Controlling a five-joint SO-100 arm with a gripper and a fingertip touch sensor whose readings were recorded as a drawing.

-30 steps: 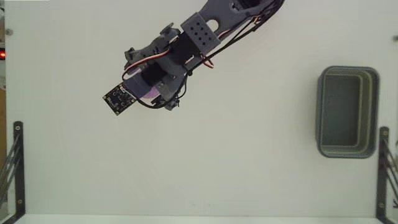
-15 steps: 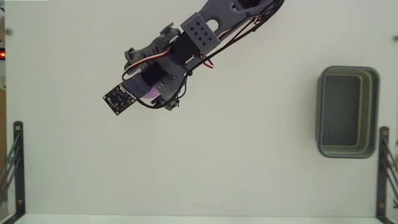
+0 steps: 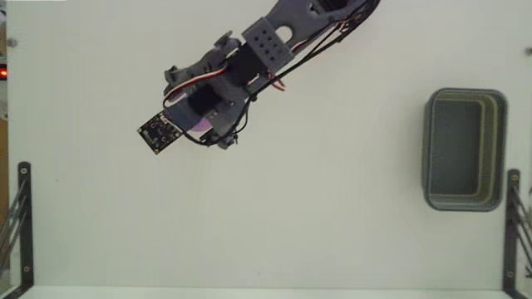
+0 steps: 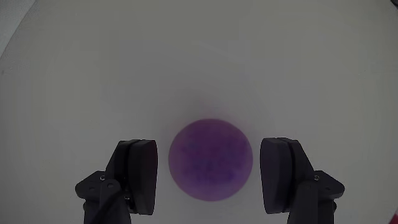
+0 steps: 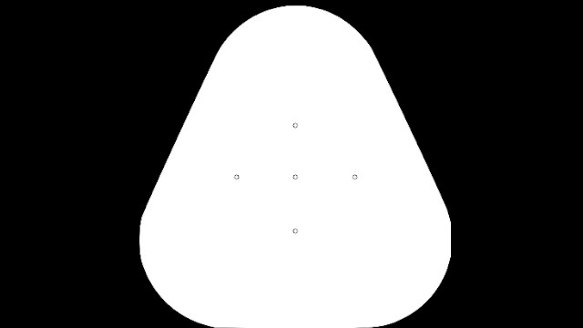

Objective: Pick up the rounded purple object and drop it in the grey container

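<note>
In the wrist view, the purple ball [image 4: 211, 160] sits between the gripper [image 4: 211, 177] fingers [image 4: 140, 175], a thin gap showing on each side. In the fixed view, bare white table [image 3: 332, 191] stretches from the arm to the grey bin [image 3: 465, 149]; black brackets [image 3: 18, 218] flank the lower corners.

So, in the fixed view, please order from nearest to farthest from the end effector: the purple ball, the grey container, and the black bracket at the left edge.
1. The purple ball: under the end effector, only a sliver showing.
2. The black bracket: at the left edge, lower down.
3. The grey container: far over at the right side.
</note>
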